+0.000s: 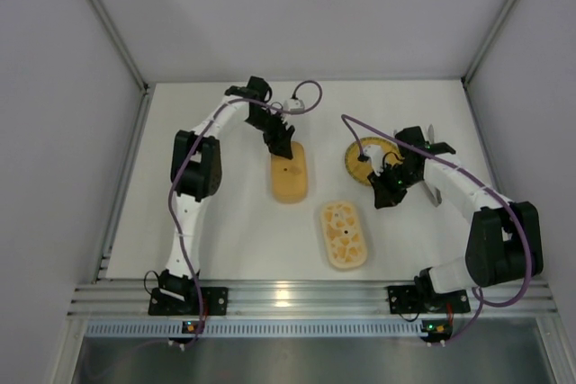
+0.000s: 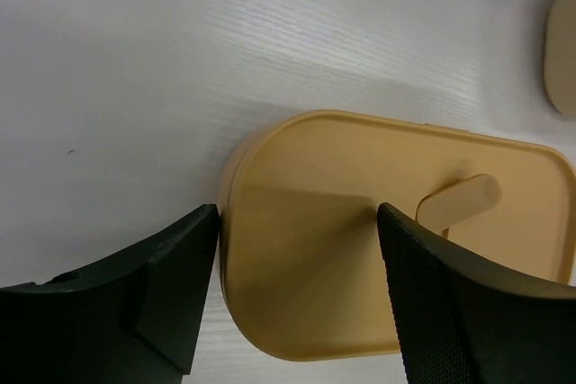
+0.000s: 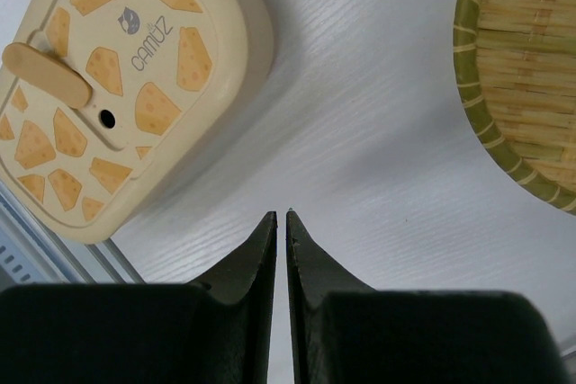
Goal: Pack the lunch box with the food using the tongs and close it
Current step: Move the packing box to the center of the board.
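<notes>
Lunch box (image 1: 290, 177), plain tan with its lid on, lies mid-worktop (image 1: 405, 249). The left claw (image 2: 297, 222) stands wide over its end, one finger just outside the end wall and the other above the lid. The right claw (image 3: 281, 215) is pinched closed on nothing, between a cheese-patterned box (image 3: 117, 87) and a yellow ribbed plate (image 3: 477, 96).

Top camera overlooks whole table (image 1: 225, 222); both wrist cameras look down closely, sharing it.
</notes>
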